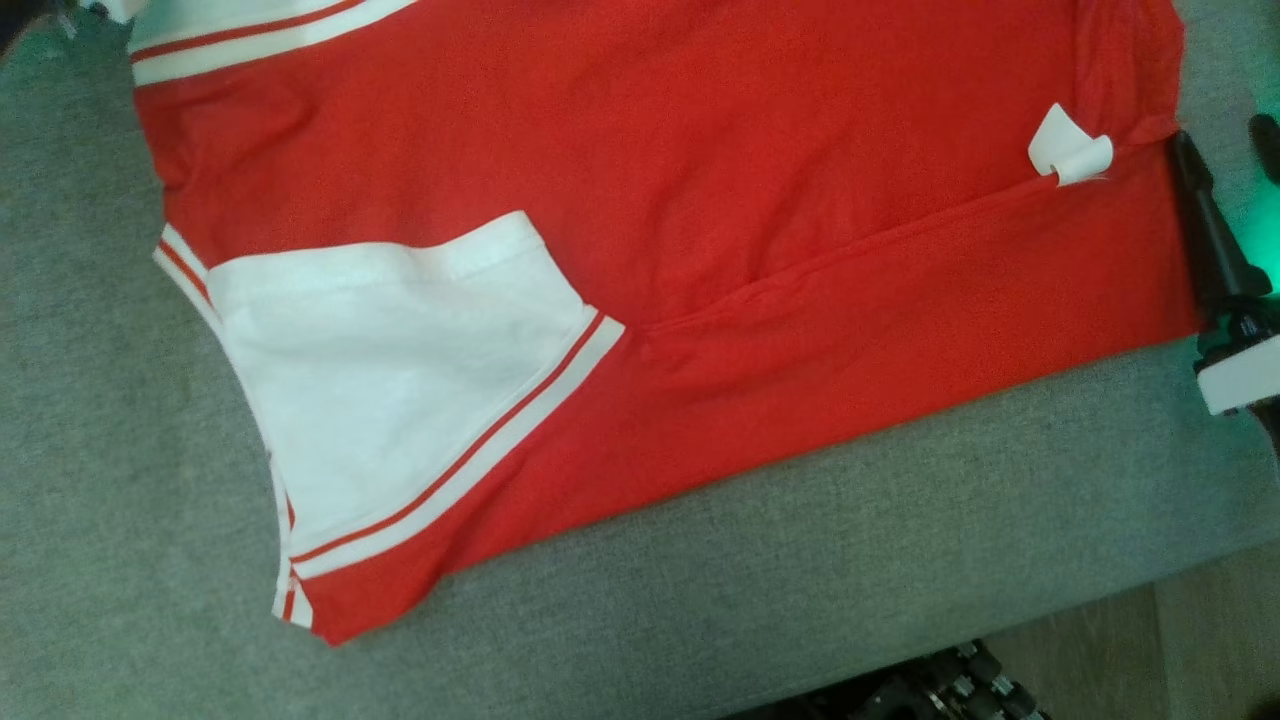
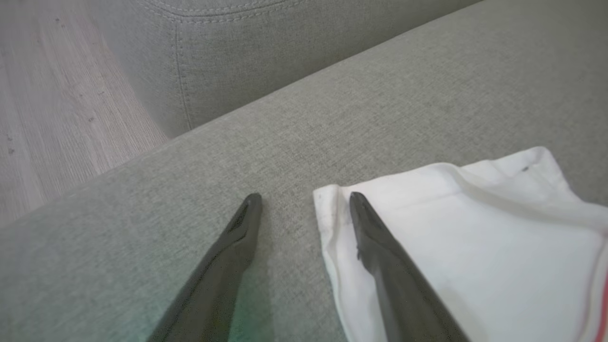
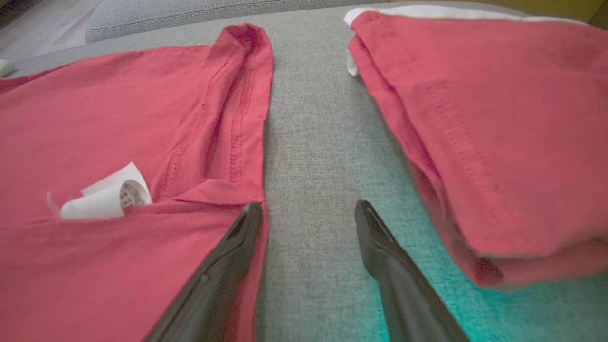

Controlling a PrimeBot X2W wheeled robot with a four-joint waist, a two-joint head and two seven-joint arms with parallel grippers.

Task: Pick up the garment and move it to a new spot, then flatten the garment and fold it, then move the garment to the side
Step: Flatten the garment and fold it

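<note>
The garment [image 1: 700, 200] is a red shirt spread on a grey sofa cushion [image 1: 800, 540], with a white sleeve [image 1: 400, 380] trimmed in red stripes and a white label [image 1: 1070, 150] near its right edge. My right gripper [image 1: 1235, 180] stands open just beyond that edge. In the right wrist view the right gripper [image 3: 308, 206] is open over bare cushion, its left finger [image 3: 228, 266] above the garment's hem [image 3: 237, 142]. My left gripper [image 2: 305, 199] is open, one finger [image 2: 380, 256] lying over a corner of white fabric [image 2: 475, 247], the other over cushion.
A second mass of red fabric [image 3: 475, 118] lies right of the right gripper; I cannot tell whether it is separate. The cushion's front edge drops to wooden floor [image 1: 1200, 640]. A sofa arm [image 2: 237, 57] and more floor [image 2: 47, 104] lie beyond the left gripper.
</note>
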